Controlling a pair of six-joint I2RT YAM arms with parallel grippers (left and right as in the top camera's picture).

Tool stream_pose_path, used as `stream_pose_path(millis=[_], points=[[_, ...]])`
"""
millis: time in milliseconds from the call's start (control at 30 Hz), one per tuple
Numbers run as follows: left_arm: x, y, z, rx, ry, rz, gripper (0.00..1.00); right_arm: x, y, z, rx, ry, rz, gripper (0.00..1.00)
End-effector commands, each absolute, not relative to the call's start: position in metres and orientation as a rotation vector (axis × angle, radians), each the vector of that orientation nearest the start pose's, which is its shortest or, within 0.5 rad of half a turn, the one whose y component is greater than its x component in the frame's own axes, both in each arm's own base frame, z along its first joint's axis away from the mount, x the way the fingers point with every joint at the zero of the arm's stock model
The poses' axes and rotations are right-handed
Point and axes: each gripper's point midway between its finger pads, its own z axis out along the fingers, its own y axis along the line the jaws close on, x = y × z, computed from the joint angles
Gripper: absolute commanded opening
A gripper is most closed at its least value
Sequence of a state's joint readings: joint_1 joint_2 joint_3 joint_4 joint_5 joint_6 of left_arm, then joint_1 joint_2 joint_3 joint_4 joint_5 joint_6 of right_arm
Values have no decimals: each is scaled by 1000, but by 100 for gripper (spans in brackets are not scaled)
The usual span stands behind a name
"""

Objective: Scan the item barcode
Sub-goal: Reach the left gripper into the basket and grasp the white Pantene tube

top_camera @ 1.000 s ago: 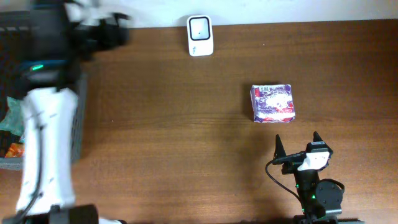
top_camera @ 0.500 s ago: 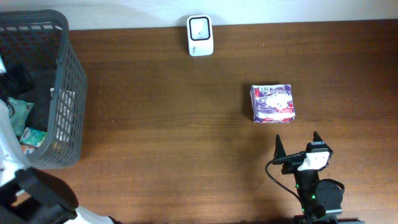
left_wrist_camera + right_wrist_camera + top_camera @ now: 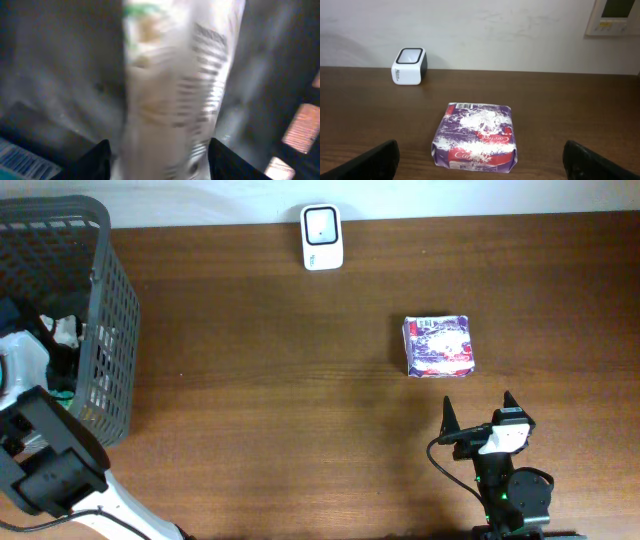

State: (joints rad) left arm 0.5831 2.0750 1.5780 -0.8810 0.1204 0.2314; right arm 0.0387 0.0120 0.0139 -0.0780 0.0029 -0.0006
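Nearest the front edge of the table (image 3: 280, 380), the right gripper (image 3: 478, 402) is held wide open, with nothing between its fingers. Just beyond it, clear of the fingertips, a purple packet (image 3: 438, 345) is laid flat on the wood, and a small barcode strip is seen along its far edge in the right wrist view. On the left side, the left gripper (image 3: 162, 162) is lowered inside a dark mesh basket (image 3: 105, 300). A white printed packet (image 3: 180, 90) is seen standing between its fingers (image 3: 97, 160), but the view is blurred and it cannot be told whether the packet is clamped. Farthest away, a white scanner (image 3: 321, 237) is stood at the back edge, close to the wall (image 3: 495, 30).
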Motion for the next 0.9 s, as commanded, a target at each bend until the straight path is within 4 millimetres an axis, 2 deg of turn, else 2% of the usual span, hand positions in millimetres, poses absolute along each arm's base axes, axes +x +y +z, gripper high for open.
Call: stream_pose_path(millis=[0, 33, 67, 100, 133, 167, 233, 300, 367, 467, 567, 600, 700, 733, 800, 867], points=[[375, 214, 22, -493, 2899, -165, 41, 246, 6, 155, -20, 1653, 17, 99], [375, 211, 20, -494, 2901, -185, 41, 246, 6, 155, -20, 1653, 17, 99], [374, 211, 19, -495, 2904, -192, 35, 246, 6, 155, -20, 1653, 18, 99], [374, 210, 19, -495, 2906, -192, 24, 246, 6, 155, -20, 1653, 18, 99], [374, 211, 20, -496, 2904, -191, 5, 246, 6, 155, -20, 1653, 17, 99], [375, 211, 22, -513, 2899, -191, 0, 246, 6, 155, -20, 1653, 17, 99], [381, 215, 32, -595, 2870, -189, 0, 246, 6, 155, -20, 1653, 18, 99], [391, 222, 58, -611, 2842, -175, 0, 246, 6, 155, -20, 1653, 17, 99], [401, 229, 89, -639, 2799, -157, 0, 246, 6, 155, -20, 1653, 18, 99], [422, 245, 168, -778, 2638, -119, 0, 246, 6, 155, -20, 1653, 18, 99], [432, 252, 251, -724, 2484, -49, 0, 246, 6, 155, -20, 1653, 18, 99], [431, 251, 275, -774, 2424, -53, 0, 246, 6, 155, -20, 1653, 18, 99], [416, 241, 320, -1086, 2245, -153, 0, 246, 6, 155, -20, 1653, 18, 99], [411, 236, 334, -1121, 2204, -168, 0, 246, 6, 155, -20, 1653, 18, 98], [410, 229, 352, -1087, 2172, -179, 0, 246, 6, 155, -20, 1653, 18, 99], [414, 196, 379, -971, 2144, -338, 0, 246, 6, 155, -20, 1653, 17, 98]])
